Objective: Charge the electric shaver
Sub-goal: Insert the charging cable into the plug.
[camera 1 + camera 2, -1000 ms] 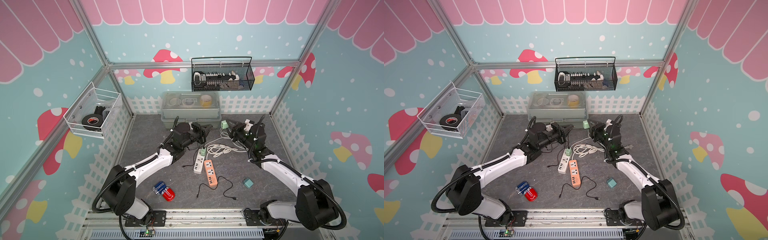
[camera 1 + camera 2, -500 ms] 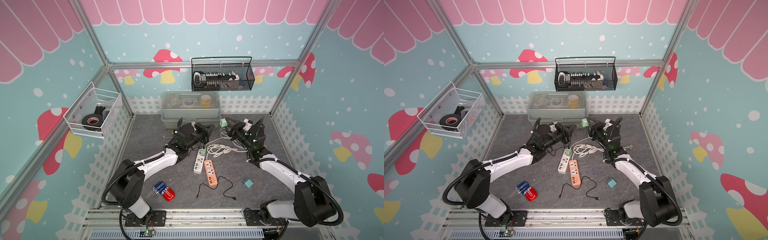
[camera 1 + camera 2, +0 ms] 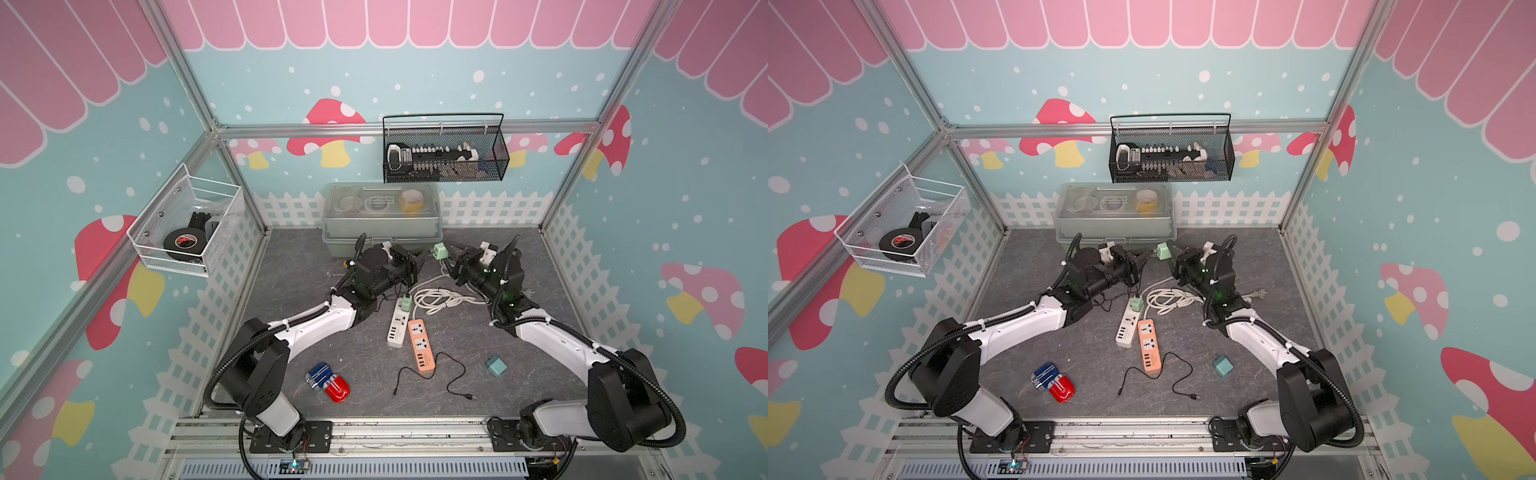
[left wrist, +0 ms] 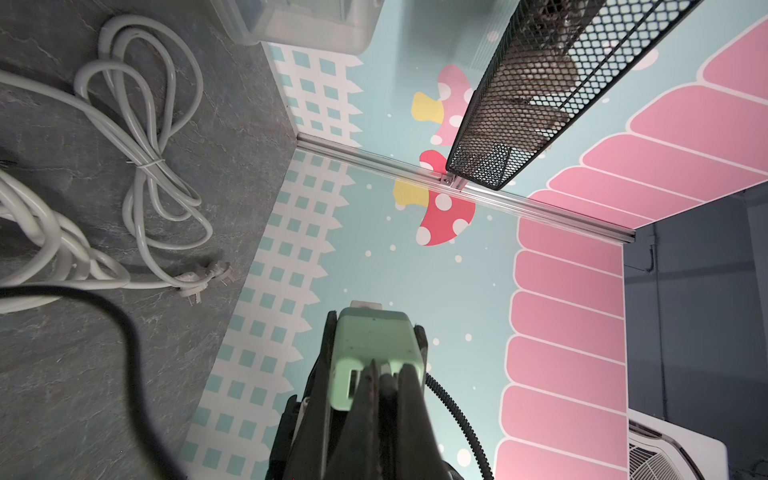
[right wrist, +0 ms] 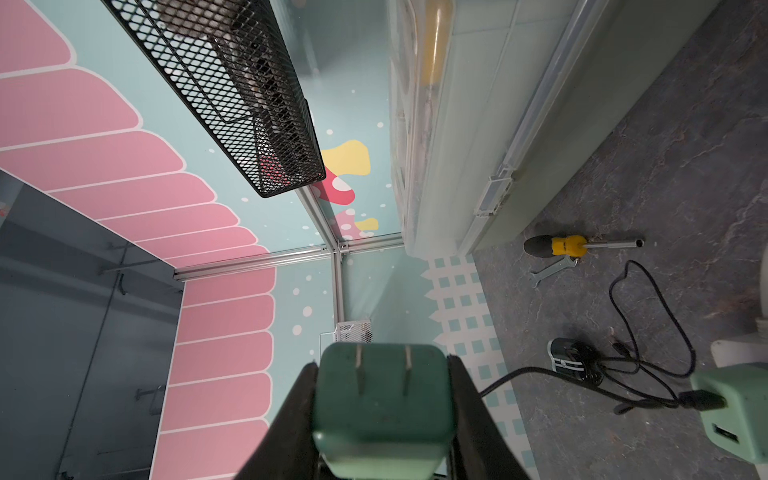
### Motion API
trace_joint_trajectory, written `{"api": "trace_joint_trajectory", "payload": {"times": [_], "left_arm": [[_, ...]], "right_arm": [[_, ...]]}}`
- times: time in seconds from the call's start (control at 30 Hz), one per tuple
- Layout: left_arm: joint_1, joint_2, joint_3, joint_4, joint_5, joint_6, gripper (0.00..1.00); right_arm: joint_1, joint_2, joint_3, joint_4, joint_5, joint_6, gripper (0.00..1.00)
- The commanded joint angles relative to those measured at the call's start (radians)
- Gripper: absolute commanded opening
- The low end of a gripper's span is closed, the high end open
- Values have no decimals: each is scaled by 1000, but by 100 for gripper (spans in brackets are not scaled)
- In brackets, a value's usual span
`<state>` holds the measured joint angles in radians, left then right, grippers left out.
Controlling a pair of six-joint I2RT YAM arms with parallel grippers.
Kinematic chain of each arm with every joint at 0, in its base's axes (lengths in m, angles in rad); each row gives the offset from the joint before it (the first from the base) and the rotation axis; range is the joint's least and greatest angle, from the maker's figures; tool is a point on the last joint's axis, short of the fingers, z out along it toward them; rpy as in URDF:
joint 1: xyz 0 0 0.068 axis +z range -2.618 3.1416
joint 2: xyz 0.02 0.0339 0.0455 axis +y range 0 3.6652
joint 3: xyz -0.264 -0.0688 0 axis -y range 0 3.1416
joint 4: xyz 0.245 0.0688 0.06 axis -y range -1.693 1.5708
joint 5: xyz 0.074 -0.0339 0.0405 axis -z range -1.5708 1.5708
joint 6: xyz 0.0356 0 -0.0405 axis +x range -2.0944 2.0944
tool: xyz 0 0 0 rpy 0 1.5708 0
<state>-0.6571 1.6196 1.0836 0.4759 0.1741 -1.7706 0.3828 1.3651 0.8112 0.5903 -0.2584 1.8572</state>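
Note:
In both top views my right gripper (image 3: 442, 252) (image 3: 1165, 251) is shut on a light-green charger adapter (image 3: 439, 250) (image 3: 1162, 250), held above the mat near the back. In the right wrist view the adapter (image 5: 380, 399) has its prongs facing the camera. My left gripper (image 3: 423, 254) (image 4: 386, 370) is shut on a black cable's plug, pressed against the adapter's port face (image 4: 374, 345). A small black striped shaver (image 5: 571, 365) lies on the mat amid tangled black cable. The left arm hides it in the top views.
A white power strip (image 3: 398, 322) carries a second green adapter (image 3: 406, 302), beside an orange strip (image 3: 422, 345). A coiled white cord (image 3: 440, 297), loose black cable (image 3: 432, 378), teal cube (image 3: 496, 366) and blue-and-red items (image 3: 328, 381) lie around. A clear box (image 3: 380, 220) stands behind.
My left gripper has barely moved. The right gripper has shifted the adapter slightly left toward it.

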Motion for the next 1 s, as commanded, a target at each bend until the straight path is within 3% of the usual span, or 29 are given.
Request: {"api": "trace_joint_trajectory", "payload": {"times": [0.0,0.97], "left_arm": [[-6,14,33,13,-17,25,0],[-19,23,29,-28,-13,22,0]], "right_arm": [[11,4,-10,19,2,14,0],[48,9,19,-44,51,21,0]]}}
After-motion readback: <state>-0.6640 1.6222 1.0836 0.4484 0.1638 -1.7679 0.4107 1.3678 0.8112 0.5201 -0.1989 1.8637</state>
